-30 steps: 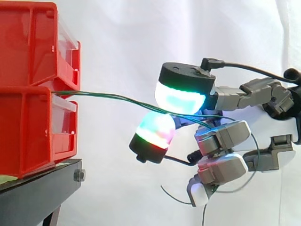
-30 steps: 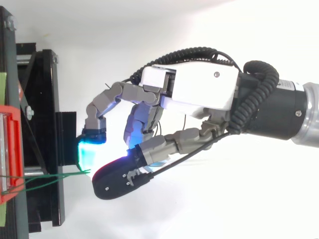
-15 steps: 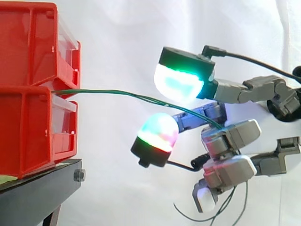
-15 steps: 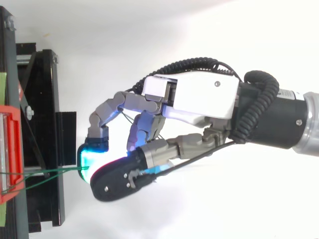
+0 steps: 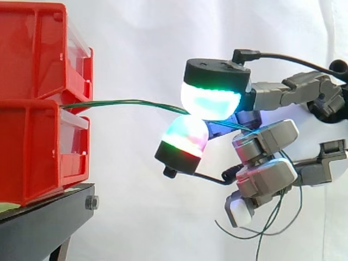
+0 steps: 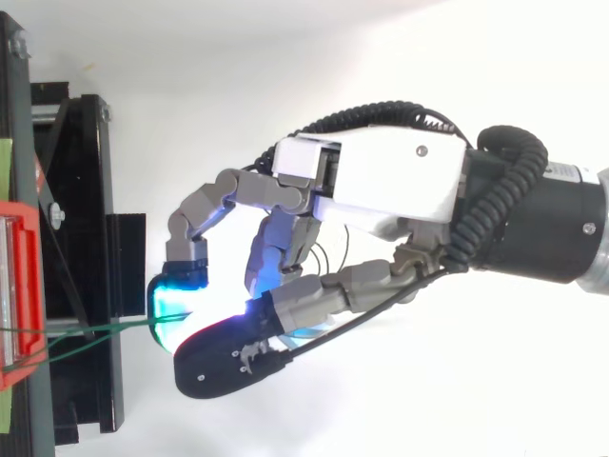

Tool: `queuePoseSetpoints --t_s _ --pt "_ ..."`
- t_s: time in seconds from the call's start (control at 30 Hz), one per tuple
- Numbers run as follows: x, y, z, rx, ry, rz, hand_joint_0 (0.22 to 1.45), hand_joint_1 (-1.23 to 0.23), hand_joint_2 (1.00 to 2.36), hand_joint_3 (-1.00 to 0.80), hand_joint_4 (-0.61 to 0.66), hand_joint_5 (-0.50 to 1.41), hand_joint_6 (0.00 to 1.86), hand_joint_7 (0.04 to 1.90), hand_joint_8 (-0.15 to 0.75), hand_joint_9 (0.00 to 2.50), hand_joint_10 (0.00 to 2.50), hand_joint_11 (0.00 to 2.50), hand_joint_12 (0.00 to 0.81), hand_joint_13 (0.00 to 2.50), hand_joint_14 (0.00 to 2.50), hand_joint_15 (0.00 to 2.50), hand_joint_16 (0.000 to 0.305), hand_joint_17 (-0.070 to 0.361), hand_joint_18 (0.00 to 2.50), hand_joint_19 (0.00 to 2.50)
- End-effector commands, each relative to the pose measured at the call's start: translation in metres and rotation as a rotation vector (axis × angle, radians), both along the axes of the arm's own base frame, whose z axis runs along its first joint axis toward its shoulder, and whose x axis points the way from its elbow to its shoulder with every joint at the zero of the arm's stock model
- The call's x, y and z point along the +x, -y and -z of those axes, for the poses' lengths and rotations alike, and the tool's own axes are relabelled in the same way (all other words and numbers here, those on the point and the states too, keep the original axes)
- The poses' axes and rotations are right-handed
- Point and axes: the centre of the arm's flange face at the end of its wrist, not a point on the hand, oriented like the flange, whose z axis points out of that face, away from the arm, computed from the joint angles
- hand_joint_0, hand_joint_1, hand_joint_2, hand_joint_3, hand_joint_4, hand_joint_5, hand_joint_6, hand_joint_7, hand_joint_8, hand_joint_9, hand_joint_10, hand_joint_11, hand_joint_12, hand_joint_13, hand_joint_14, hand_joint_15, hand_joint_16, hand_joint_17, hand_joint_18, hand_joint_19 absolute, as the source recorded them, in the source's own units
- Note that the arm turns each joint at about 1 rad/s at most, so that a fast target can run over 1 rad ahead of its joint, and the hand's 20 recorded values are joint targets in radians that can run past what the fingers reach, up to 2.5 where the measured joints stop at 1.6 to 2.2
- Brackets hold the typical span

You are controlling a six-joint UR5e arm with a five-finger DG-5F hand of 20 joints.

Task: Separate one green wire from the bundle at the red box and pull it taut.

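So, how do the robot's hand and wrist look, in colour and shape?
The hand has a white boxy palm shell and grey segmented fingers. Its pads are thick and rounded, backed by black caps, and glow cyan, green and red. Behind it the wrist is a black cylinder ending in a silver ring.

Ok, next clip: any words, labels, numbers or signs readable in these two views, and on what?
None can be read. The stacked red plastic bins, the black metal stand, the thin green wires and the robot's hand bear no legible print; the pale green strip at the stand's edge in the top view shows no lettering I can make out.
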Motion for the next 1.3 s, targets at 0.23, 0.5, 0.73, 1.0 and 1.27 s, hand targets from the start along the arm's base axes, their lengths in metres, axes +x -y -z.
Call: queuePoseSetpoints --t_s 0.23,0.5,0.73,1.0,1.27 --pt "-0.004 -0.001 -0.009 -0.021 -0.012 -0.003 0.70 -0.86 1.02 -0.27 -0.03 -0.18 0.94 0.94 0.228 1.34 0.19 1.70 0.309 1.26 0.03 1.15 0.052 0.118 0.71 0.70" --pt "-0.004 -0.001 -0.009 -0.021 -0.012 -0.003 0.69 -0.85 1.00 -0.50 0.02 -0.17 0.93 0.91 0.239 1.36 0.17 1.69 0.313 1.27 0.03 1.15 0.052 0.116 0.72 0.69" --pt "-0.004 0.001 -0.010 -0.016 -0.009 0.001 0.52 -0.78 1.00 -0.50 0.09 -0.16 0.92 0.90 0.275 1.39 0.22 1.65 0.340 1.29 0.03 1.14 0.055 0.124 0.74 0.70" --pt "-0.003 0.004 -0.013 -0.019 -0.004 0.002 0.60 -0.62 1.02 -0.30 0.09 -0.16 0.90 1.03 0.251 1.44 0.09 1.74 0.317 1.31 0.03 1.16 0.053 0.120 0.73 0.74" --pt "-0.005 0.008 -0.025 -0.019 0.013 0.009 0.64 -0.75 1.02 -0.19 0.03 -0.17 0.93 0.96 0.240 1.38 0.12 1.73 0.316 1.28 0.03 1.16 0.054 0.121 0.73 0.72"
